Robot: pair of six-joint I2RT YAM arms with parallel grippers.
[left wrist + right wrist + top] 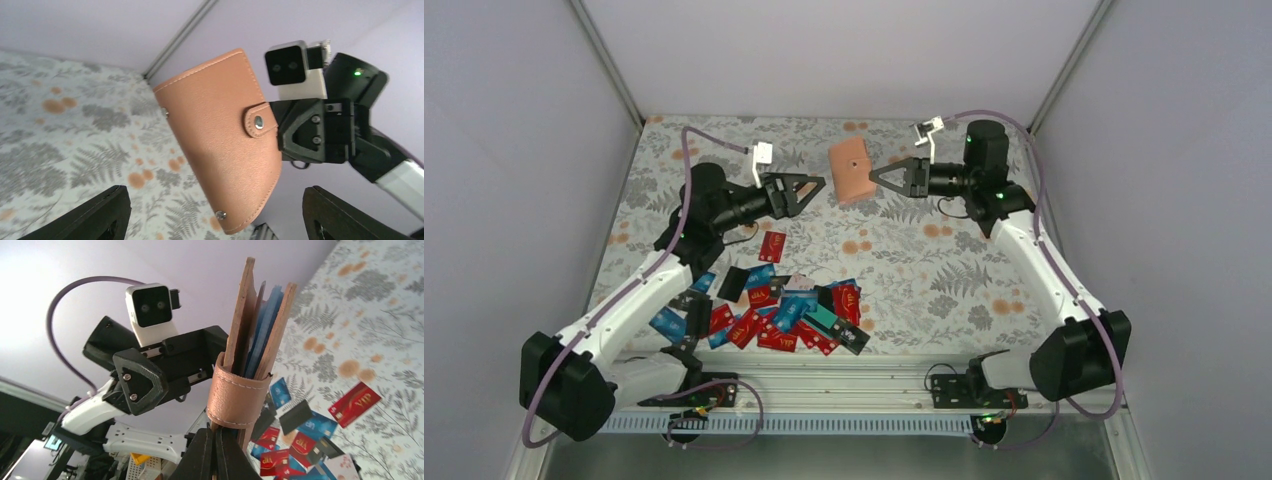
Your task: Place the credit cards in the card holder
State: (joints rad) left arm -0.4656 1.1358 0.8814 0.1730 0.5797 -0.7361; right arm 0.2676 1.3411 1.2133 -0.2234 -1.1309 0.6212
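Held aloft over the far middle of the floral-patterned table (944, 270), a small tan, leather-like folding card holder (852, 172) hangs pinched in the right gripper (876, 176). That gripper's black fingers (197, 460) are clamped together on the holder's edge just below the strap, and the holder touches nothing else. Just to its left the left gripper (816, 187) carries nothing, its two black fingers (100, 215) spread wide to either side of the cover without touching it. The round-ended snap tab (259, 121) is fastened across the cover, and the edge-on right wrist view shows the blue-grey inner leaves (262, 325) only slightly parted. The flat plastic credit cards (774, 312), mostly red with some blue, black and teal, lie in a loose heap toward the table's near edge, left of centre, with one red card (772, 245) apart on the heap's far side. Whether any card already sits inside the holder cannot be told. The step in hand looks to be opening the holder. Done well, the left fingers would close on one cover only, at an edge away from the right pinch, then pull squarely off the snap against a firm right grip. A skewed tug could twist the holder out of that narrow pinch.
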